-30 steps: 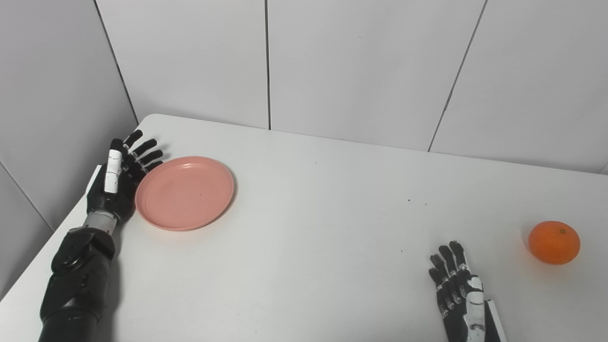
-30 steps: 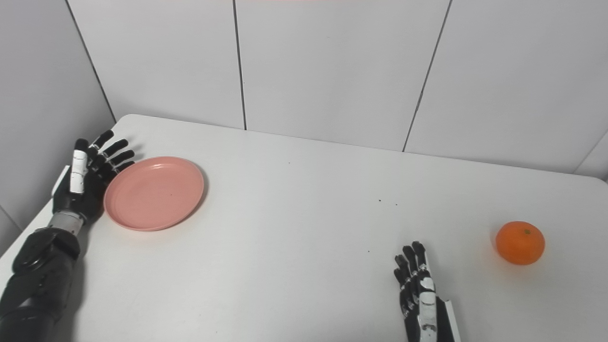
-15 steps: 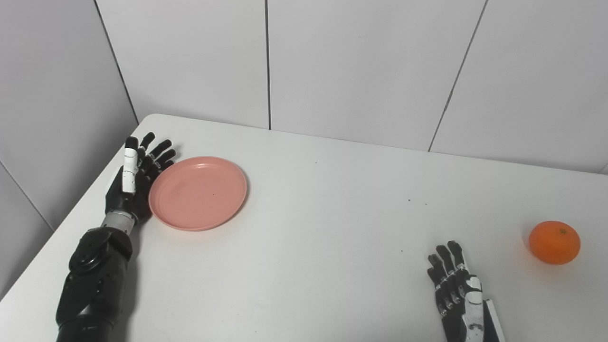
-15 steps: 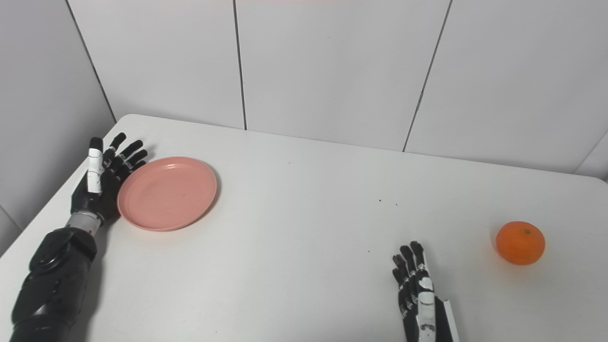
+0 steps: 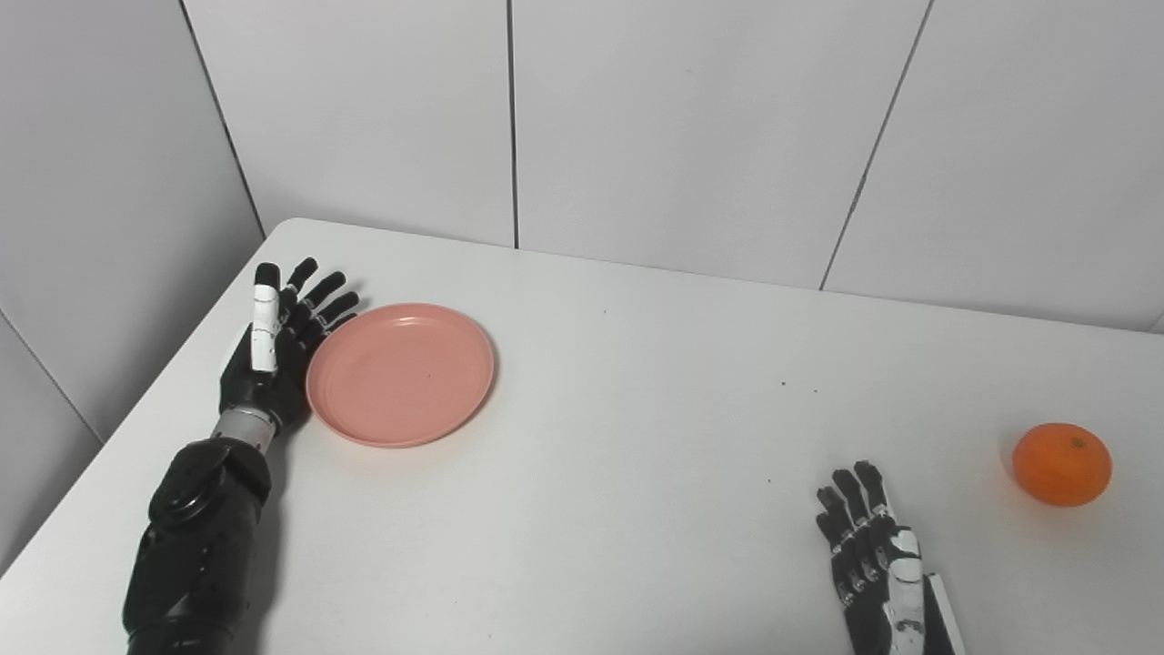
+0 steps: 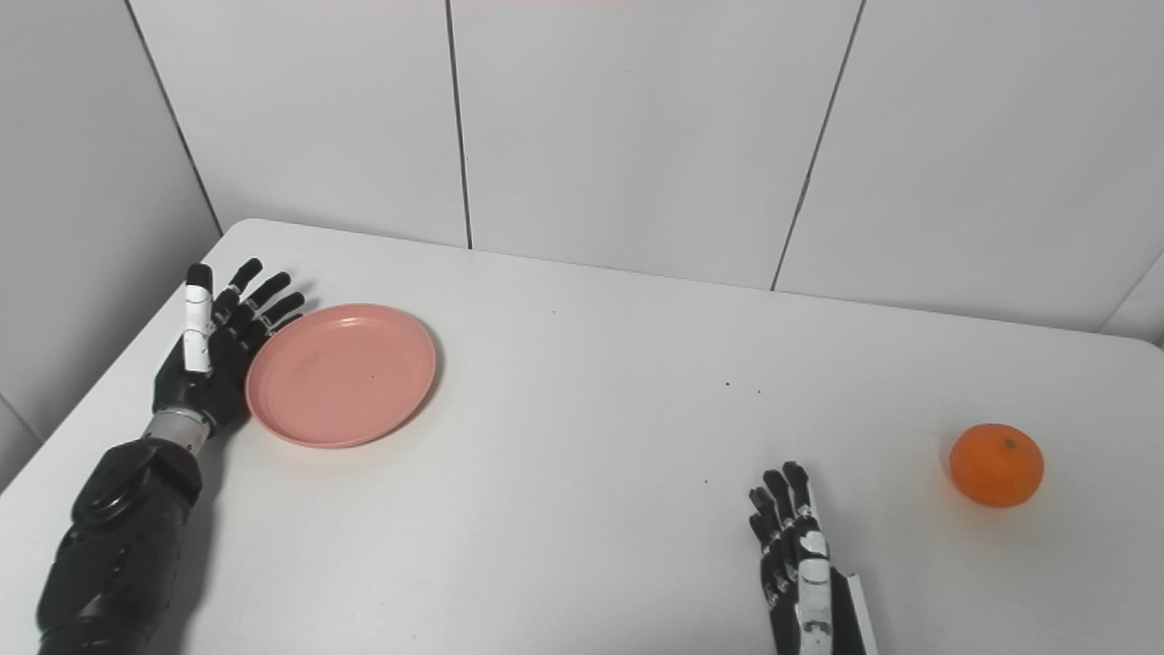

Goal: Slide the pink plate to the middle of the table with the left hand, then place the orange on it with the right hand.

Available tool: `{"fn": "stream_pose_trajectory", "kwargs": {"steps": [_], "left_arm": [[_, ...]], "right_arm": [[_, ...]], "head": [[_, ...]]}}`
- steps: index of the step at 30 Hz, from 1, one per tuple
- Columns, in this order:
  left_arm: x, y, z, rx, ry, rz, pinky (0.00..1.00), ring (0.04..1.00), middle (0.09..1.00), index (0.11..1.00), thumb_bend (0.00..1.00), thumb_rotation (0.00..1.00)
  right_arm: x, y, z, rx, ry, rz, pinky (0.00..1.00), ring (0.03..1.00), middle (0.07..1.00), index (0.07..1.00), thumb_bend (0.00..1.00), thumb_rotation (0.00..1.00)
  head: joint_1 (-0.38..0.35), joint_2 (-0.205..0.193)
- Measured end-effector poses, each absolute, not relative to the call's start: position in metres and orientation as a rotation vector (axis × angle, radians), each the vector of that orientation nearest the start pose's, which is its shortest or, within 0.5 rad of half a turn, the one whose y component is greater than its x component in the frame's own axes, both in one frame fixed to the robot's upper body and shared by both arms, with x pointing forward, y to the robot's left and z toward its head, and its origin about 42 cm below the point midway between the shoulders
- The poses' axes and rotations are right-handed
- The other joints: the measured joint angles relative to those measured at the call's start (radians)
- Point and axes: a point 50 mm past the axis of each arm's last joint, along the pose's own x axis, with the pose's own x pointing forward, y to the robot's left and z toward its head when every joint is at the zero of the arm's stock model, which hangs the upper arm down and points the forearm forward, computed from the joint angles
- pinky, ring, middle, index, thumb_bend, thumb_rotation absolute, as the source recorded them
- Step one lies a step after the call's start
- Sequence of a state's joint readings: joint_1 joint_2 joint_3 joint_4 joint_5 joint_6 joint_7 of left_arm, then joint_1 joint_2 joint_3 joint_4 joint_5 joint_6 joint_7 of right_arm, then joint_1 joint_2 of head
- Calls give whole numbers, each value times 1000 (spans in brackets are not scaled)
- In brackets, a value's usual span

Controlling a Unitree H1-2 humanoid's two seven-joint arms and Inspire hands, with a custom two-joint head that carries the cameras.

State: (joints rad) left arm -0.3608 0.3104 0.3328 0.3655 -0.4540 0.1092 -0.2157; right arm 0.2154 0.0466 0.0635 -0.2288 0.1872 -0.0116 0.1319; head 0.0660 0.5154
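A round pink plate (image 5: pixel 400 374) lies empty on the left part of the white table (image 5: pixel 618 437). My left hand (image 5: pixel 277 350) stands on edge against the plate's left rim, fingers spread and straight, holding nothing. An orange (image 5: pixel 1061 464) rests near the table's right side. At the bottom edge my right hand (image 5: pixel 873 555) lies flat and open, well to the left of the orange and apart from it.
Grey wall panels (image 5: pixel 637 127) rise right behind the table's far edge and along its left side. The table's rounded far-left corner (image 5: pixel 296 227) is just beyond the left hand.
My left hand has pushed the pink plate to the right across the table, toward the middle. The right hand and the orange have stayed where they were.
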Motion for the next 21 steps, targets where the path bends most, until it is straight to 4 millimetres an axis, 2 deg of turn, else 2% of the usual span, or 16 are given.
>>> {"fn": "stream_pose_trajectory", "kwargs": {"steps": [4, 11, 21], "left_arm": [[389, 376, 150, -288, -34, 63, 836, 838, 831, 945, 952, 888], [385, 355, 148, -309, -31, 19, 799, 795, 798, 905, 942, 866], [382, 324, 150, -345, -6, -31, 810, 825, 832, 929, 953, 869]], "right_arm": [[215, -186, 110, 238, -51, 130, 1000, 960, 968, 990, 778, 1000], [216, -184, 110, 239, -49, 121, 1000, 960, 966, 984, 789, 1000], [215, -180, 111, 245, -49, 121, 1000, 949, 964, 985, 785, 1000]], "head": [[-2, 0], [-6, 2], [-17, 8]]}}
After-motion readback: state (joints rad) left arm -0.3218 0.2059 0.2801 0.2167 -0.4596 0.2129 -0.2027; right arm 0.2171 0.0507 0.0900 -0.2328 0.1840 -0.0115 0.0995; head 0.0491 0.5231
